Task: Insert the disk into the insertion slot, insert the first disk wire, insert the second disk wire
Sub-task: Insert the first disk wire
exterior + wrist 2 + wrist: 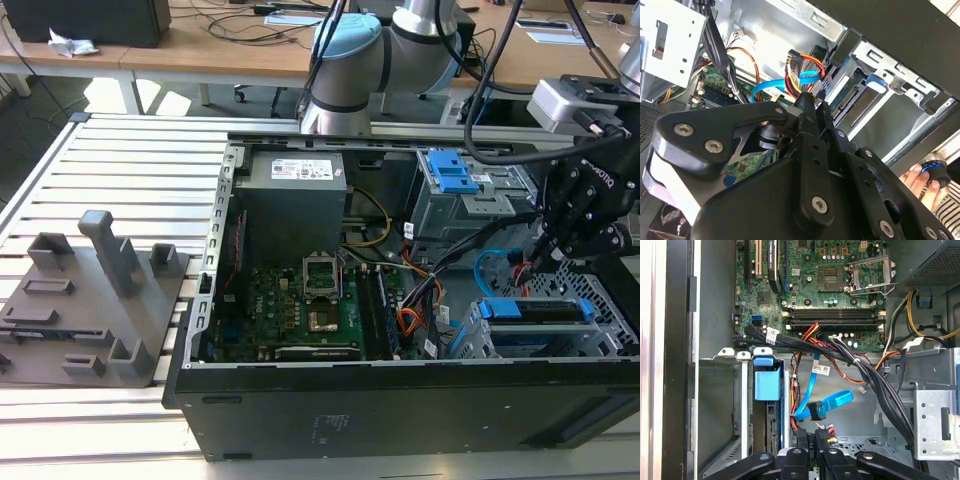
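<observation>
Slatted table, disk in insertion slot, gripper seemingly pinching wire connector

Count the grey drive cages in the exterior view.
2. The bay with the blue latch stands farther back; the insertion slot, holding the disk, lies nearer, at the exterior view's right. Others may be hidden.
</observation>
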You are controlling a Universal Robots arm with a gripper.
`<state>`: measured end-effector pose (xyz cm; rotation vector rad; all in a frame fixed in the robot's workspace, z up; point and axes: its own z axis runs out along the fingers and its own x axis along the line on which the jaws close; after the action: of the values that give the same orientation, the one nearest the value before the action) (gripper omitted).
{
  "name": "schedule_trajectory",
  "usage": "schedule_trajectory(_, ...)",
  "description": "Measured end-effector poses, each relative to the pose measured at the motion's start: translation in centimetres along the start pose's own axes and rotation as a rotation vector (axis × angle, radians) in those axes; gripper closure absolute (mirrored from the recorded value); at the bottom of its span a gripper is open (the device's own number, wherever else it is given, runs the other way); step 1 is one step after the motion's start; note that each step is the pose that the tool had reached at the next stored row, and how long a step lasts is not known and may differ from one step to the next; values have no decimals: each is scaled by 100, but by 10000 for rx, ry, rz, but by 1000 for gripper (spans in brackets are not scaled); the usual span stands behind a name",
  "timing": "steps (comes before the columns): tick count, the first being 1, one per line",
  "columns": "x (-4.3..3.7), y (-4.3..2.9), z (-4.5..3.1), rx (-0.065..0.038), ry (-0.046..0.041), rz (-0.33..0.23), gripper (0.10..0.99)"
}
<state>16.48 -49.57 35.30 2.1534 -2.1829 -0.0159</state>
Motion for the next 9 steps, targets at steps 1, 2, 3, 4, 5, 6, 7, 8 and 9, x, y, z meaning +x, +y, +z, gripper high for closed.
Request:
schedule_trajectory(1, 0, -1, 0, 0, -1, 0, 906)
schedule_trajectory(2, 8, -1, 1, -1, 0, 1, 906)
schedule_trajectory(3, 18, -1, 3, -1, -2, 1, 906)
schedule_trajectory(4, 45, -2, 5, -1, 0, 1, 906)
schedule_trajectory(5, 82, -3, 8, -1, 0, 0, 906)
schedule_trajectory(6, 104, -3, 10, -1, -1, 1, 906)
schedule_trajectory(7, 137, -3, 12, 0, 0, 1, 906)
schedule_trajectory(8, 156, -4, 14, -1, -1, 1, 906)
schedule_trajectory(9, 169, -4, 15, -1, -1, 1, 906)
